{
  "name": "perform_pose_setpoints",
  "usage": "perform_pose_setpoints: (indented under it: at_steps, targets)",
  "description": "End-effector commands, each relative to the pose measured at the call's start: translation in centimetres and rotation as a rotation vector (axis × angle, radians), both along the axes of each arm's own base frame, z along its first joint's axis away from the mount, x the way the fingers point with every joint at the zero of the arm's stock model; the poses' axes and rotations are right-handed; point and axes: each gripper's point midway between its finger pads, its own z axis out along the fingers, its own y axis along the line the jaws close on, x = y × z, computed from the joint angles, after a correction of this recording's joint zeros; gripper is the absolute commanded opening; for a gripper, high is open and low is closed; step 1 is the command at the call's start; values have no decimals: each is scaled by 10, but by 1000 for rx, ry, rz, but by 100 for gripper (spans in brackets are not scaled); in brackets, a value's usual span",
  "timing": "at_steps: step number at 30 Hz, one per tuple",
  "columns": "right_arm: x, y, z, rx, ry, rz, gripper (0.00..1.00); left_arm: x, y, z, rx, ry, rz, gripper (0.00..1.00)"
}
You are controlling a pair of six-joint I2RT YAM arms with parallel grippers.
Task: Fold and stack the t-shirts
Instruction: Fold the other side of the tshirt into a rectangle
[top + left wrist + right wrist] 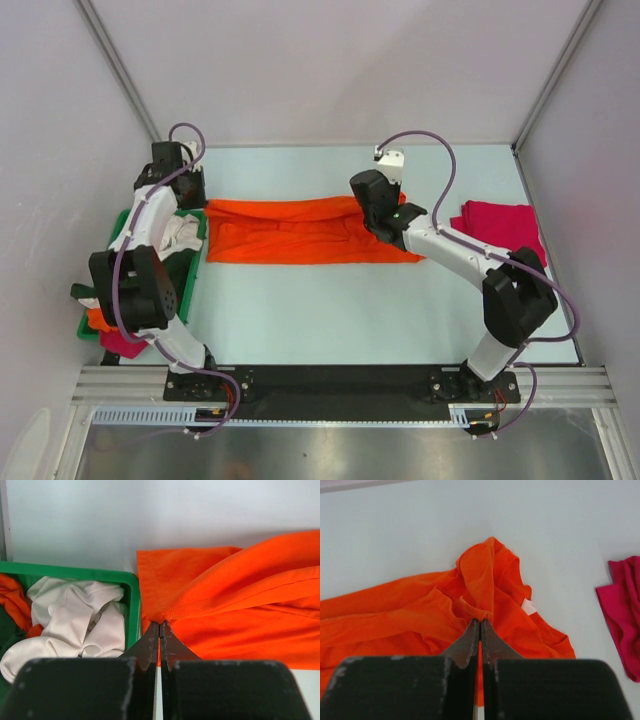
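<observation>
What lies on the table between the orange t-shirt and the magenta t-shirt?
Only bare table lies between the orange t-shirt and the magenta t-shirt; the right wrist view shows this stretch plainly.

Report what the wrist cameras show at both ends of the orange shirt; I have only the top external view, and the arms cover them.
Observer: The left fingers are shut, pinching the edge of the orange t-shirt beside the green bin.
Operator: Give me the right end.
Observer: The right fingers are shut on a raised fold by the collar.
Operator: Describe anything marking that collar.
Observer: A white label shows just right of the fingers.
</observation>
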Motion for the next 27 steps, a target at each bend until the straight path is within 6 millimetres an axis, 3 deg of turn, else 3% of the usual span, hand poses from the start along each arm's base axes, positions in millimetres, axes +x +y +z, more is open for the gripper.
perform_pose_setpoints:
  at_steps: [1,7,19,27]
  targets:
    - [-21,-8,3,32,-8,-55,0,-2,-4,22,18,-73,-38,0]
    - [-45,-14,-27,30,62,-79,0,-14,-1,16,31,-47,-30,0]
    - [-87,-45,-87,47,213,-172,0,-39,2,3,37,-5,-25,0]
    - [-103,-54,-104,61,263,-189,0,-48,7,-5,46,17,-21,0]
